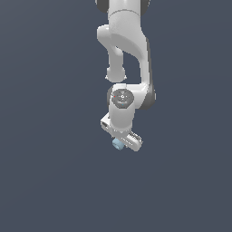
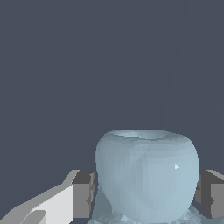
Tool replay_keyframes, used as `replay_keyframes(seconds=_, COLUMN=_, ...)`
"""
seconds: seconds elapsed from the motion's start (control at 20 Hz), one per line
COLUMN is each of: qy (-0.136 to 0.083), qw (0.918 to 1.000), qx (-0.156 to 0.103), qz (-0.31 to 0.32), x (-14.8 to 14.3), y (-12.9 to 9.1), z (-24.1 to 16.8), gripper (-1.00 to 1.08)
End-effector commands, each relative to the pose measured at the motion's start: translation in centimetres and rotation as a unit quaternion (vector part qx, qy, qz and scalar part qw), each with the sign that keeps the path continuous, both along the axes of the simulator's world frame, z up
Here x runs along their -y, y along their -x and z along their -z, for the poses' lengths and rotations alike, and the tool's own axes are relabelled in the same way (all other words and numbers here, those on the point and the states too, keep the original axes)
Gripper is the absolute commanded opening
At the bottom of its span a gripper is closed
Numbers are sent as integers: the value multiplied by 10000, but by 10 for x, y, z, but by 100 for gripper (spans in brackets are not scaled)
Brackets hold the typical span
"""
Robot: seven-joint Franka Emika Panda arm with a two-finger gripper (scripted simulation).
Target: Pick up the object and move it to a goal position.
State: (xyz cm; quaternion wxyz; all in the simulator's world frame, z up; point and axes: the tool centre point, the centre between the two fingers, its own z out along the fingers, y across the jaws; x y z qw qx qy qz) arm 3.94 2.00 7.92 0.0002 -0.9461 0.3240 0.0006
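The object [image 1: 118, 144] is a small pale light-blue rounded lump, faceted like a stubby cup. In the exterior view it sits right under the white hand of the arm, partly hidden by it. In the wrist view the object [image 2: 146, 175] fills the space between the two fingers. The dark pad of one finger [image 2: 83, 194] touches one side and the other pad [image 2: 211, 194] touches the opposite side. My gripper [image 1: 122, 141] is shut on the object; it also shows in the wrist view [image 2: 146, 197]. I cannot tell whether the object rests on the ground or hangs above it.
The white arm [image 1: 124, 50] reaches down from the top of the exterior view. Around it there is only a plain dark grey-blue ground [image 1: 45, 172]. No goal marker shows in either view.
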Motion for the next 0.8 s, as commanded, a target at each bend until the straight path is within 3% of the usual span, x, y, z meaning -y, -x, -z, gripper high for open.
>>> replay_keyframes(seconds=0.0, qy=-4, qw=10000, qx=5, qz=3, x=9, y=6, z=-16, gripper=-100)
replay_keyframes(seconds=0.75, qy=-15, qw=10000, qx=4, qz=9, x=84, y=59, z=-162, gripper=-100)
